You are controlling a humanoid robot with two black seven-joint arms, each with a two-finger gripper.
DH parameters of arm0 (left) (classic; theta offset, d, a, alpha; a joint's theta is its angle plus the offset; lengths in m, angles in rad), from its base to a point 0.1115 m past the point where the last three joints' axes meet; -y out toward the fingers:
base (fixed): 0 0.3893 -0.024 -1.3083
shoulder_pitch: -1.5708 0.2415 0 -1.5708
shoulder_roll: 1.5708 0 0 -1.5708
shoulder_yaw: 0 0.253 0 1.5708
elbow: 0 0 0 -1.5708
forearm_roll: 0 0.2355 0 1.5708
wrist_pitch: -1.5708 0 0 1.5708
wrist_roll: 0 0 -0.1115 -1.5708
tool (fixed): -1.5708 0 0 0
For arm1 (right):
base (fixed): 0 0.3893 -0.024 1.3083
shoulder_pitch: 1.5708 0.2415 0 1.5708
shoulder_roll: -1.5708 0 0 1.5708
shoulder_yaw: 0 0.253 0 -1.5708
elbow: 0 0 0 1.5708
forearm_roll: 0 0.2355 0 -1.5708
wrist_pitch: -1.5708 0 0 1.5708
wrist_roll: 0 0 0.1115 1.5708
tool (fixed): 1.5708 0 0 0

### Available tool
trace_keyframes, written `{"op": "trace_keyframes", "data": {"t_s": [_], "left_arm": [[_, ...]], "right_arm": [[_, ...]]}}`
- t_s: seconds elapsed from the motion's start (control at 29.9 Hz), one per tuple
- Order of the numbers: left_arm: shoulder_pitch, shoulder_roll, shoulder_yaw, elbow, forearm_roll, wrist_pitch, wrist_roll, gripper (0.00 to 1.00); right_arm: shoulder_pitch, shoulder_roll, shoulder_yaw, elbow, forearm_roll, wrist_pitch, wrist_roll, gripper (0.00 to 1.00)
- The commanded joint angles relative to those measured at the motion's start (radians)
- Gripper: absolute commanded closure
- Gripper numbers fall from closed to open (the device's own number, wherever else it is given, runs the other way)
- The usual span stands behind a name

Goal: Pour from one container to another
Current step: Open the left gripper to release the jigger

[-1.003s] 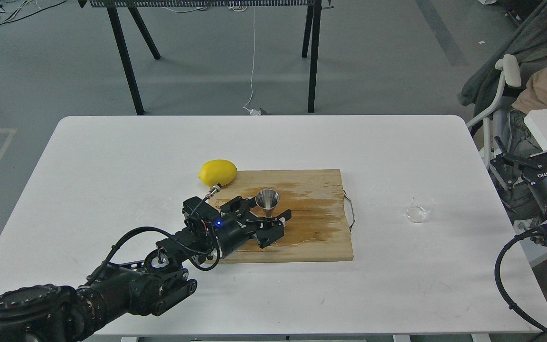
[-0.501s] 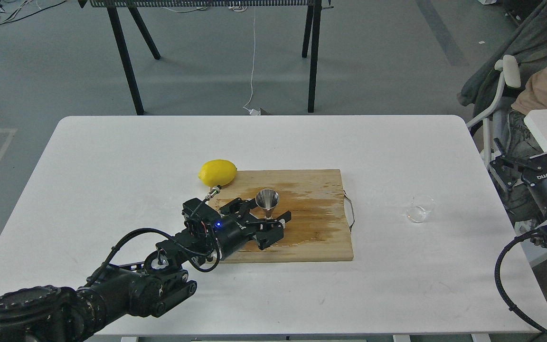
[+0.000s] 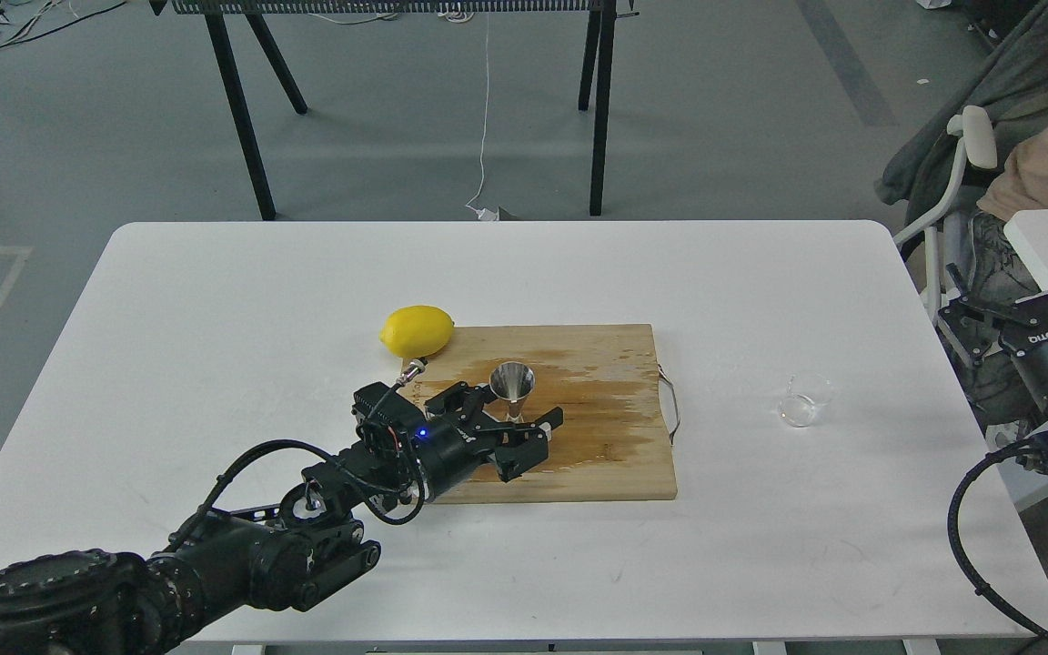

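The shiny steel hourglass jigger (image 3: 512,382) stands upright on the wooden cutting board (image 3: 606,400), whose surface looks wet. My left gripper (image 3: 508,411) reaches in from the lower left and is open, one finger on each side of the jigger's lower half; its body hides the jigger's base. The small clear glass cup (image 3: 802,400) sits on the white table (image 3: 215,300) to the right of the board, with no gripper near it. My right gripper (image 3: 1015,266) hovers beyond the table's right edge, its fingers spread open and empty.
A yellow lemon (image 3: 417,330) lies at the board's far left corner, close behind my left wrist. The board has a metal handle (image 3: 671,405) on its right side. A chair (image 3: 952,182) and a second white table stand to the right.
My left gripper has stayed almost where it was around the jigger. The jigger, the cup and the right arm have stayed where they were.
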Motion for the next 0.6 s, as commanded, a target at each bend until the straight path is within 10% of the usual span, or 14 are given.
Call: {"op": "trace_keyframes", "data": {"t_s": [0.0,0.57], "left_arm": [[0.001,0.0,0.001,0.001,0.0,0.0,0.0,0.05],[0.025,0.067,-0.001,-0.075,0.0,0.0,0.0,0.05]], "right_arm": [[-0.001,0.0,0.0,0.0,0.0,0.0,0.0,0.01],[-0.001,0.0,0.0,-0.002,0.0,0.0,0.0,0.01]]}}
